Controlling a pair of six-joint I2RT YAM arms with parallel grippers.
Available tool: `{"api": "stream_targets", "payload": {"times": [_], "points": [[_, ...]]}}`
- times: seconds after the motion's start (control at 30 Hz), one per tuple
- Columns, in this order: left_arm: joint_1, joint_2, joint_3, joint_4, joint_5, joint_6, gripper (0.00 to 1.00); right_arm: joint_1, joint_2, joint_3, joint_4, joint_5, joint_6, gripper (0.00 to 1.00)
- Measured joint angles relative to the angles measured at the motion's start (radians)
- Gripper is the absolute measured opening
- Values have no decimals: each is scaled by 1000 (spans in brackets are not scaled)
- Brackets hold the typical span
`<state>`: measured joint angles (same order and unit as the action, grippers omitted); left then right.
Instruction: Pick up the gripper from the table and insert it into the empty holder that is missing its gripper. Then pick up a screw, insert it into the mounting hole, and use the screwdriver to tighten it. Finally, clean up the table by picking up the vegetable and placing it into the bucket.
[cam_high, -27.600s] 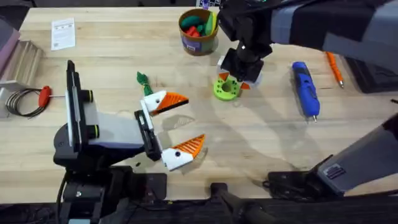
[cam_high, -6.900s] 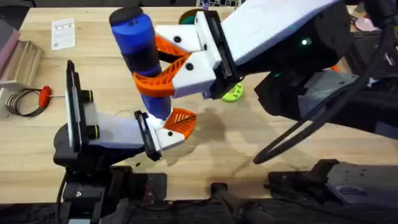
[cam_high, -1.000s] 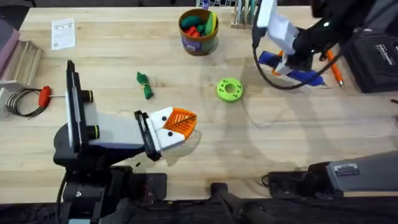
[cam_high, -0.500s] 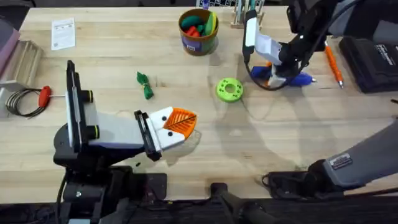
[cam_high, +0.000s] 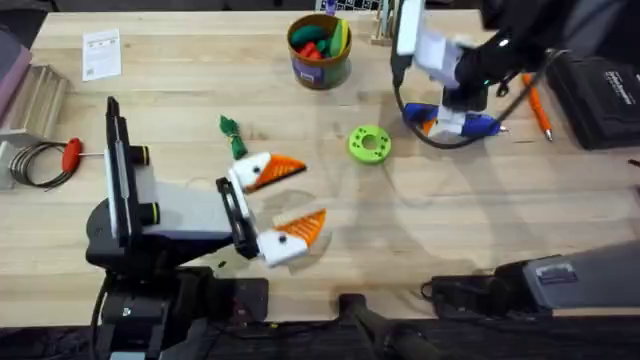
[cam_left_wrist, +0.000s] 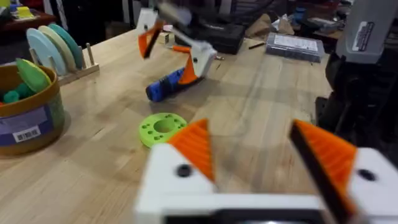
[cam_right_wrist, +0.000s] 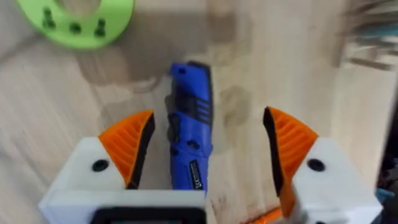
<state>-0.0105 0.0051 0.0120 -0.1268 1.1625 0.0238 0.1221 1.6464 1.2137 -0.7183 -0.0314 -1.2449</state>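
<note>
I judge fitting done: both tips sit on my left end effector (cam_high: 283, 203), fingers apart and empty. My right end effector (cam_right_wrist: 206, 155) stands open astride the screwdriver (cam_right_wrist: 188, 144) beside the green disc (cam_high: 368, 143). Vegetable (cam_high: 233, 136) remains left of the disc (bucket (cam_high: 318, 50) beyond it). Screw seating is indistinct.

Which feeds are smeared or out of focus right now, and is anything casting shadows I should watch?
Overhead: the right claw is motion-smeared above the screwdriver; soft arm shadows fall across the table. Left wrist: its own claw up close is out of focus, and the far claw is streaked. Right wrist: the screwdriver is fairly sharp, the green disc soft.
</note>
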Motion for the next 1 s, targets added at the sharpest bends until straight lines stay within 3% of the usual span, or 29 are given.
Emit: {"api": "stream_targets", "payload": {"times": [0.03, 0.07, 0.1, 0.33, 0.63, 0.8, 1.0], "points": [[0, 0, 0, 0, 0, 0, 870, 6, -34, 0, 8, -15, 22, 991], [0, 0, 0, 0, 1, -3, 963, 10, -73, 0, 22, -37, 52, 991], [0, 0, 0, 0, 0, -3, 985, 12, -106, 0, 39, -60, 85, 991], [0, 0, 0, 4, -7, -2, 992, 13, -279, 0, 161, -187, 453, 991], [0, 0, 5, 10, -143, -94, 989, 13, -442, 0, 18, -225, 855, 991], [0, 26, 115, -214, -303, -78, 989, 13, -516, 0, -81, -229, 936, 992], [0, 238, 357, -454, -493, 16, 989, 12, -612, -79, -73, -232, 999, 992]]}}
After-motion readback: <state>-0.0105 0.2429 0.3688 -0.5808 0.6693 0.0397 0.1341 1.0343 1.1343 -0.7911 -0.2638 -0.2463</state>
